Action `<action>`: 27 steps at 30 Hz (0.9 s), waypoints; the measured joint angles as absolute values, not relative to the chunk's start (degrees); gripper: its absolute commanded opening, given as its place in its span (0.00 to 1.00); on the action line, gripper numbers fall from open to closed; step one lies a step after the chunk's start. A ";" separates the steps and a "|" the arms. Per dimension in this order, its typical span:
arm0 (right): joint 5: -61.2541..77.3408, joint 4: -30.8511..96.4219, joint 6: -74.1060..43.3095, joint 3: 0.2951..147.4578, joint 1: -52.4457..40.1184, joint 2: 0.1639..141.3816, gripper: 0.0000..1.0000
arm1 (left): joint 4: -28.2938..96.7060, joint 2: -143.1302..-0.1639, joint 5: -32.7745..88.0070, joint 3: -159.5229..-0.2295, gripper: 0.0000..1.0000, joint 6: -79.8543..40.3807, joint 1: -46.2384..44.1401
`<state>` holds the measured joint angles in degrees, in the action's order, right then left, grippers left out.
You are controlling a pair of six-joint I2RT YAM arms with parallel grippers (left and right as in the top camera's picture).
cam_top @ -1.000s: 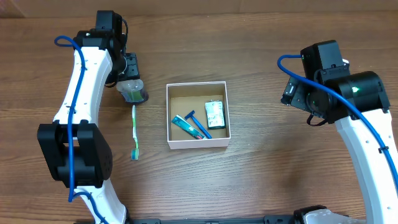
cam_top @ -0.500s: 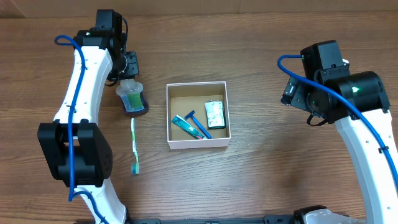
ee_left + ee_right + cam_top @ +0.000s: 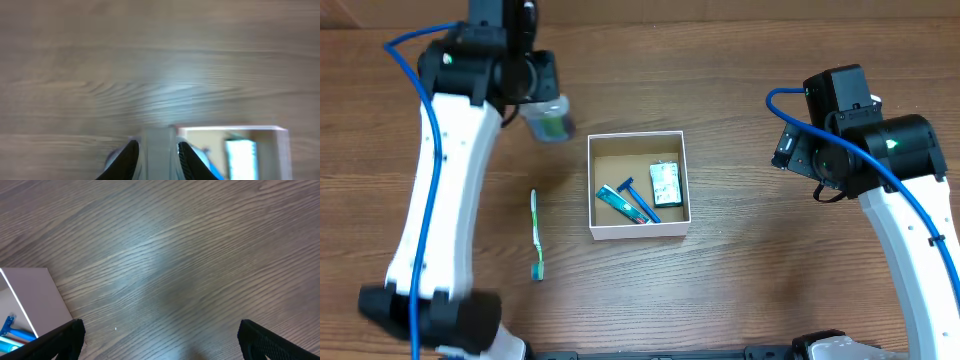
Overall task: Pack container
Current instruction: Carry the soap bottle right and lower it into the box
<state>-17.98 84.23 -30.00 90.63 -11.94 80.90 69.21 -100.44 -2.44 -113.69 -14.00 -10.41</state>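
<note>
The container (image 3: 594, 190) is a square white-walled box with a brown floor at the table's middle; it holds a blue razor, a small tube and a green-and-white packet. My left gripper (image 3: 542, 108) is shut on a small clear bottle with green liquid (image 3: 551, 120), lifted above the table just left of the box's far-left corner. In the left wrist view the bottle (image 3: 159, 150) sits between the jaws (image 3: 157, 157), with the container (image 3: 280, 145) at lower right. My right gripper (image 3: 160, 340) is open and empty over bare wood right of the container (image 3: 30, 300).
A green-and-white toothbrush (image 3: 536, 235) lies on the table left of the box. The right arm (image 3: 860, 150) hangs over the right side of the table.
My left gripper has lifted the bottle off the table and carried it up and to the right, toward the box. The toothbrush has slid a little toward me; the right arm has not moved.
</note>
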 measured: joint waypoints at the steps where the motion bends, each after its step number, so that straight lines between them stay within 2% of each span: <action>1: -17.98 84.20 -30.02 90.63 -11.94 80.90 1.00 | 69.30 -98.17 -2.57 -113.78 0.21 -15.11 -12.93; 6: -18.00 84.25 -30.00 90.63 -11.94 80.90 1.00 | 71.24 -93.01 -4.60 -114.19 0.22 -19.84 -23.00; 11: -18.02 84.23 -30.00 90.63 -11.92 80.90 1.00 | 74.22 -94.80 -8.25 -114.30 0.22 -24.77 -29.36; 18: -18.00 84.20 -30.00 90.63 -11.92 80.90 1.00 | 73.95 -102.72 -9.52 -111.96 0.25 -30.15 -30.30; 27: -18.00 84.25 -30.02 90.63 -11.92 80.90 1.00 | 72.03 -111.70 -13.56 -111.66 0.24 -32.29 -30.37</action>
<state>-18.00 84.25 -30.02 90.63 -11.92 80.90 72.03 -111.70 -13.56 -111.66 -32.29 -30.37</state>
